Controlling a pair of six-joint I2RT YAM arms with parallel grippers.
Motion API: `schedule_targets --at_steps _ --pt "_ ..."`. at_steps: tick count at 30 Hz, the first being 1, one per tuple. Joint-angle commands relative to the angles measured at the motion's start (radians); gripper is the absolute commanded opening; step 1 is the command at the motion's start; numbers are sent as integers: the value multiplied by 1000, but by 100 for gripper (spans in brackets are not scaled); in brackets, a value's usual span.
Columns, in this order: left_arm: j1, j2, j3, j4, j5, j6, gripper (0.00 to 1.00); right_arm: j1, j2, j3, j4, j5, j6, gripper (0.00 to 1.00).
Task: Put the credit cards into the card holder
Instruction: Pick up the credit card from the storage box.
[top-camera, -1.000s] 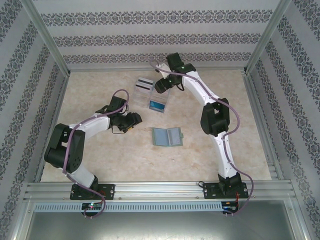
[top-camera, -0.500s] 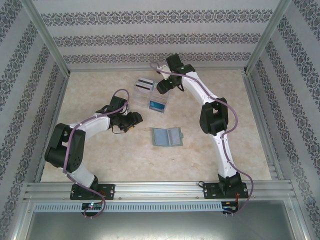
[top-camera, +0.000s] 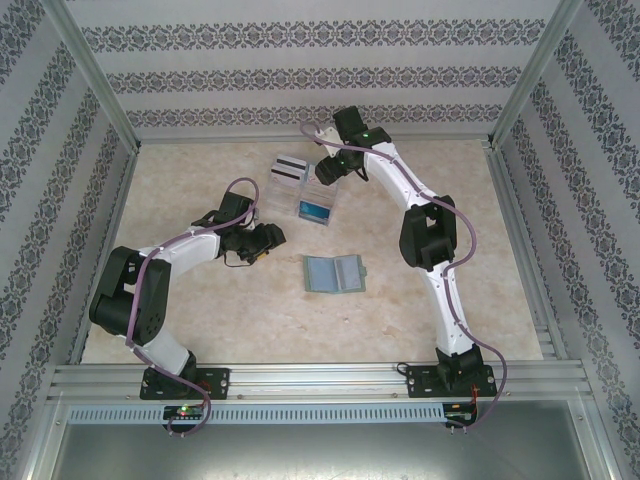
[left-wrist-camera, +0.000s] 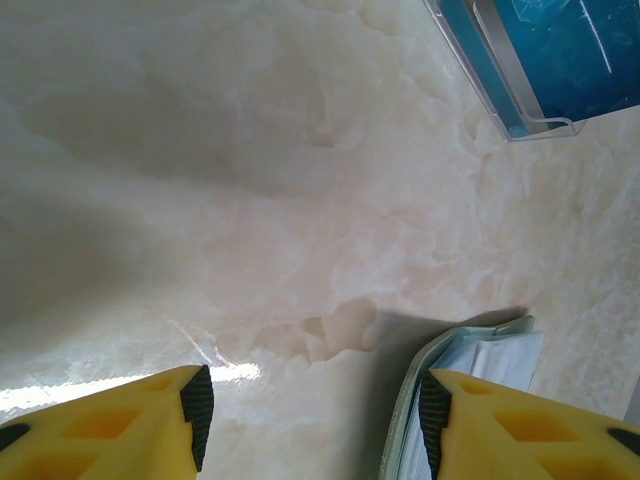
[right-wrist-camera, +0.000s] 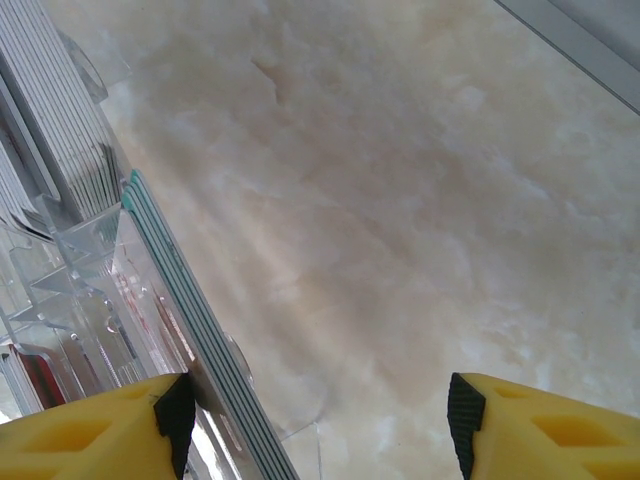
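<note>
**Top and wrist views, read from the near edge outward.**

- Nearest to you, the card holder (top-camera: 335, 273) is lying open and flat on the table (top-camera: 200, 320), between the two arms, with its pale pockets facing up.
- Just beyond it and to its left, the left gripper (top-camera: 268, 240) is hovering low over bare table.
- In the left wrist view its yellow fingers (left-wrist-camera: 195, 400) are standing spread with nothing between them. A corner of the card holder is showing just beside one of them.
- Farther back, the clear stand (top-camera: 322, 196) is sitting on the table and carrying the cards upright.
- A blue credit card (top-camera: 315, 209) is occupying the stand's near slot, and a white striped credit card (top-camera: 288, 168) is standing at its far left.
- Farthest from you, the right gripper (top-camera: 322, 175) is hanging over the far side of the stand.
- In the right wrist view its fingers (right-wrist-camera: 172, 412) are also spread. The teal-edged credit cards (right-wrist-camera: 190, 300) are running edge-on into the gap, close against one finger.
- You cannot tell whether that finger is touching them.
</note>
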Motion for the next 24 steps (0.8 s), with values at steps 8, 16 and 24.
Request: schedule_targets --at_steps 8,16,24 --pt "1 0 17 15 22 4 58 -22 -57 32 6 21 21 65" --pt "1 2 20 19 26 3 59 -30 -70 40 3 13 31 57" --pt "2 0 16 21 28 3 59 -40 -70 44 -4 -4 39 48"
